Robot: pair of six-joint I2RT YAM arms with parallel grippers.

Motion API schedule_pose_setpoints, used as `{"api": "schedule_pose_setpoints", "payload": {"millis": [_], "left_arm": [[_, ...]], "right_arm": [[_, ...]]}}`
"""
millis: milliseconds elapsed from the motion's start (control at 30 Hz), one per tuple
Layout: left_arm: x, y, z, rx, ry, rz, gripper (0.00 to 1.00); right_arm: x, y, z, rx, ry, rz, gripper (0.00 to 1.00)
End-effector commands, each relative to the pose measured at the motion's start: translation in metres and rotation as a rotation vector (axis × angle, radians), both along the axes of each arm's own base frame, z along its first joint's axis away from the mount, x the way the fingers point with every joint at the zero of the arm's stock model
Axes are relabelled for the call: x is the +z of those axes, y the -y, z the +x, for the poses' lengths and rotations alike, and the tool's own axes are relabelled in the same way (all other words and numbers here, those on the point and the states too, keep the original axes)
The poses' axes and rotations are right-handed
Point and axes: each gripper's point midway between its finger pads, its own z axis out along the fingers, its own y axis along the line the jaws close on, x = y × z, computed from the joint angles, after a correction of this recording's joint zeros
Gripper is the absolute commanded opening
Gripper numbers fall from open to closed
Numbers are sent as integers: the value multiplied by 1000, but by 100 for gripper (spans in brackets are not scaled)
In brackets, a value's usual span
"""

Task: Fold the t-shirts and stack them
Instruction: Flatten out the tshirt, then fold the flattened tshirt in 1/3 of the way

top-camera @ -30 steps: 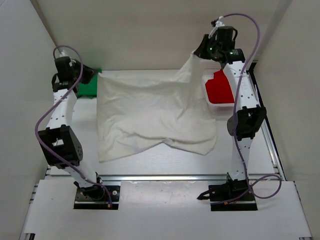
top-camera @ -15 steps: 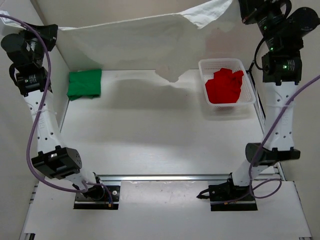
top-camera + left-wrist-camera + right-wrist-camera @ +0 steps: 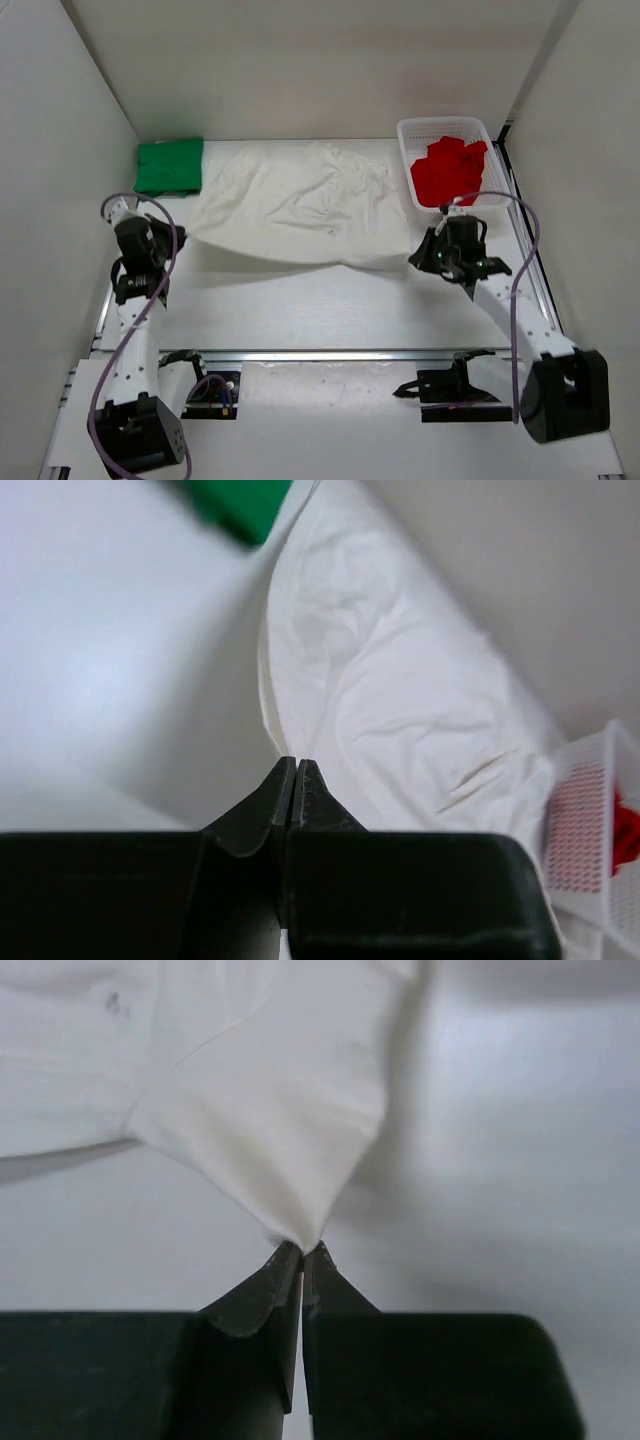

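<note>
A: What's changed vs half a sec ago?

B: Both arms have dropped from high up to low over the worktop (image 3: 300, 310). The white tee (image 3: 300, 200) was hanging stretched in the air btwn them. Now it's laid out across the far-middle, far part flat-ish but wrinkled, near edge a bit raised.

A: OK, L to R pls.

B: Green tee (image 3: 170, 167) is far left, already folded, just beside the white one's left end. Left tool (image 3: 295, 768) has its jaws pinched together on the white tee's near-left edge. Cloth runs right into the tips.

A: Right side?

B: Right tool (image 3: 302, 1252) is closed tight on the near-right corner, w/ the fabric pulled to a point at the tips. Far right, the red tee (image 3: 450, 172) sits crumpled in the basket (image 3: 405, 135), untouched.

A: So where are we on the task?

B: My read is that was a fling to spread the white tee for folding. One tee's done, one's in hand, one's waiting. Prob next is folding the held edge over, but the wrinkles may need smoothing 1st.
</note>
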Motion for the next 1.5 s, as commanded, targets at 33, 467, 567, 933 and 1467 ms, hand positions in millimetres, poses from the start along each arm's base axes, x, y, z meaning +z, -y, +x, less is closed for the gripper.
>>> {"api": "schedule_pose_setpoints", "payload": {"millis": [33, 467, 567, 933, 1467], "left_arm": [[-54, 18, -41, -59, -101, -19, 0], [-71, 41, -95, -172, -209, 79, 0], [-65, 35, -88, -149, -189, 52, 0], [-123, 10, -57, 0, -183, -355, 0], [-113, -12, 15, 83, -210, -287, 0]], "right_arm": [[8, -20, -55, -13, 17, 142, 0], [-4, -33, -166, -12, -101, 270, 0], [4, -36, -156, 3, -68, 219, 0], [2, -23, -27, -25, -32, 156, 0], [41, -12, 128, -83, 49, 124, 0]]}}
